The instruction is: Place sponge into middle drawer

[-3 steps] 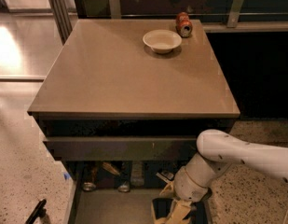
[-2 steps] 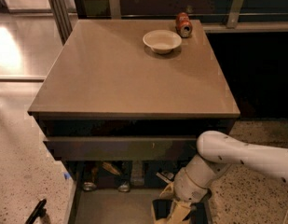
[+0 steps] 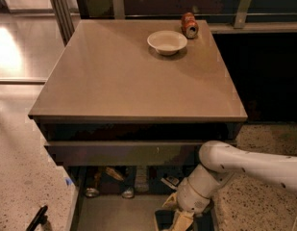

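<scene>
Over middle drawer (image 3: 114,216) | hand (image 3: 181,221) low, grip cannot tell | sponge (image 3: 163,219) dark, mostly hidden

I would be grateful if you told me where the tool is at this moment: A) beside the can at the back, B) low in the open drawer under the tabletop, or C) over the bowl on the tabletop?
B: the tool is down in the open drawer, below the tabletop and well away from the bowl and the can.
</scene>
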Tool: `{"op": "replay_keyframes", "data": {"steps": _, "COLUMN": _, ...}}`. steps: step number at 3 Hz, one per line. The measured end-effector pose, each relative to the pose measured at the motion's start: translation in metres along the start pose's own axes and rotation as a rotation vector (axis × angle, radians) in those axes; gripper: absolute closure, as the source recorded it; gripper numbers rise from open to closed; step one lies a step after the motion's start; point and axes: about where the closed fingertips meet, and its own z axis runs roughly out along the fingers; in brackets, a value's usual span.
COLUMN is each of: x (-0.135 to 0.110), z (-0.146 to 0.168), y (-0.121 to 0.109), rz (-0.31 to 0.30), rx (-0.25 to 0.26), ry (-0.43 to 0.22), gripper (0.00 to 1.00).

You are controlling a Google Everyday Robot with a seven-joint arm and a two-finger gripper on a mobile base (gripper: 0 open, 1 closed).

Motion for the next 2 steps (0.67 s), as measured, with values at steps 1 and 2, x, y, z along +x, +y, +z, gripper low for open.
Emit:
{"op": "replay_keyframes", "data": {"steps": 1, "x": 0.0080, "z": 0.0056, "y": -0.0066, "rz": -0.035, "rx": 0.031, "ry": -0.086, "gripper": 1.00}}
{"op": "replay_keyframes", "data": {"steps": 2, "x": 0.0080, "z": 0.0056, "y": -0.0066, "rz": -0.035, "rx": 0.031, "ry": -0.086, "gripper": 1.00}}
